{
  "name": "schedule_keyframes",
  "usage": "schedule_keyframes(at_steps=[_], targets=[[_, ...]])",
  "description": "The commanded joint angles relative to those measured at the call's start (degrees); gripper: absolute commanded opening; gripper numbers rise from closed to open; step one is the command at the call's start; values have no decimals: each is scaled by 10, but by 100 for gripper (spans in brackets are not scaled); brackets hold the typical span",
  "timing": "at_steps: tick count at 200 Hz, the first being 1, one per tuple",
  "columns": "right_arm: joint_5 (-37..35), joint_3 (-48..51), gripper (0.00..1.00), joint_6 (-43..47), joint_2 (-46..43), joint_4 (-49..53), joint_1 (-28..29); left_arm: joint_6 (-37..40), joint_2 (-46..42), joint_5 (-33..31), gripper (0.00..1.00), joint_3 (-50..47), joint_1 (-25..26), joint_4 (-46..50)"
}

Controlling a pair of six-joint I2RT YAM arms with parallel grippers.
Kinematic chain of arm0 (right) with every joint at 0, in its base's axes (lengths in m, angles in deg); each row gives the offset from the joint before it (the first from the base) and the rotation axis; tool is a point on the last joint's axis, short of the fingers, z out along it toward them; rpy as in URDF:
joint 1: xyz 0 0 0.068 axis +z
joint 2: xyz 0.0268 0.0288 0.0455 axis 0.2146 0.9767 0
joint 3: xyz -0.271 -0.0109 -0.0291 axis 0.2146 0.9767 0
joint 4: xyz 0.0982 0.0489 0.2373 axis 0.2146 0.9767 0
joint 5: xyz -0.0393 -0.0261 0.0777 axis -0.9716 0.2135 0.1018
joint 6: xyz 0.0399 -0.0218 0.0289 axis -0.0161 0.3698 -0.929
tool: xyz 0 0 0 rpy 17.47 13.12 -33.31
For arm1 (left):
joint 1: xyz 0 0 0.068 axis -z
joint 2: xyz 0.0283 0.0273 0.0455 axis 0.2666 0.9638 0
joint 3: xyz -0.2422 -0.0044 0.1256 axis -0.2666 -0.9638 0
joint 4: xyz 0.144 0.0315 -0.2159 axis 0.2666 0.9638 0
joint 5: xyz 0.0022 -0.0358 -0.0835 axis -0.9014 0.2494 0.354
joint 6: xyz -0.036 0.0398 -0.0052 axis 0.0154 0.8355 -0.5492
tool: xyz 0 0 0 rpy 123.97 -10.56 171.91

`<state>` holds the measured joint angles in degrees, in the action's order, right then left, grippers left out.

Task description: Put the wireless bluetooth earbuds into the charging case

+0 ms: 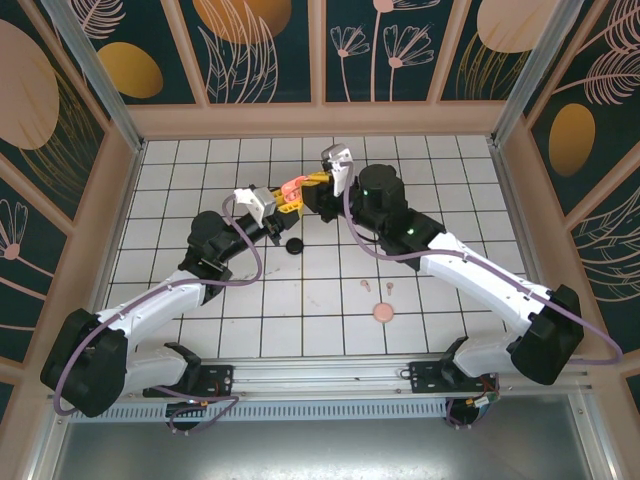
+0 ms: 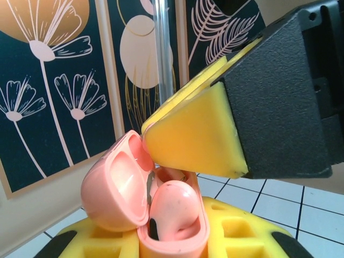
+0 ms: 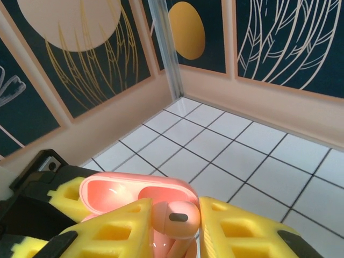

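The two arms meet over the tiled floor (image 1: 300, 300), close to the middle of its far edge. The left gripper (image 2: 172, 244) is clamped on the body of a pale pink charging case (image 2: 113, 185), with a yellow foam pad on either side and the lid swung open. The right gripper (image 3: 172, 234) is pinched onto a pale pink earbud (image 3: 177, 216), held right at the case's open mouth. I can't tell whether it touches a socket yet.

The bud is glossy and rounded, with a small dark oval patch on its head. I'd judge it almost weightless, hard and slick, so it could easily twist or squirt out of soft foam. Holding it by the bulbous head seems sensible to me, as that leaves the stem free to lead into the socket. The case looks just as smooth, and its open lid probably won't take much sideways push.

Nearer the near edge, right of centre, two tiny loose buds lie beside a round pink piece (image 1: 382, 313).
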<state>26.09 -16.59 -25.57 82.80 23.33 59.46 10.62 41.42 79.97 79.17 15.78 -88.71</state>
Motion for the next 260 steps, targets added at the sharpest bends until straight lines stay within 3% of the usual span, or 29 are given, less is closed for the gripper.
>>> schedule_keyframes(at_steps=[1,119,166,260], targets=[[-29,-4,26,57,12,46,17,-5,-4,14,0,19,3,-42],[-28,-36,25,127,38,126,32,-13,7,17,0,25,3,-45],[-52,-29,34,117,26,117,32,-14,8,18,0,24,3,-44],[-71,-37,43,101,-6,131,31,-14,9,14,0,21,3,-43]])
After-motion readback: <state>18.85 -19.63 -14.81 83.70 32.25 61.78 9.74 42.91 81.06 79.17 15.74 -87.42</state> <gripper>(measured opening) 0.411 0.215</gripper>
